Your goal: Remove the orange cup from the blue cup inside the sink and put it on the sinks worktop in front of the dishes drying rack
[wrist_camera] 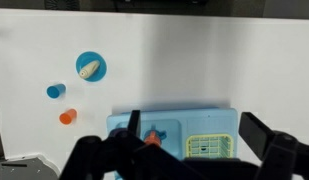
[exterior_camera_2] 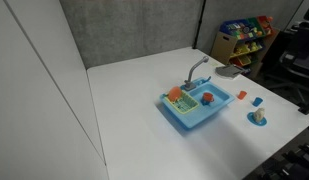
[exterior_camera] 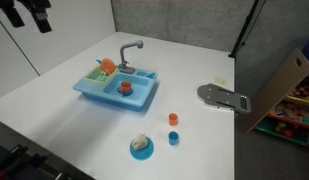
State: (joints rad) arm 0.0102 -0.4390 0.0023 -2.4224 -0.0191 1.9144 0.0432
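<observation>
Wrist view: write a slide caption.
Looking down from the wrist: orange cup in the toy sink, drying rack alongside; plate, small blue cup and small orange cup apart.

Sink (wrist_camera: pixel 219 122) partly behind blurred claw (wrist_camera: pixel 184 160), cut off by wrist view's bottom edge.

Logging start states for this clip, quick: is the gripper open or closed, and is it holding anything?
Gripper: open, jaws wide apart in the wrist view, holding nothing.
</observation>
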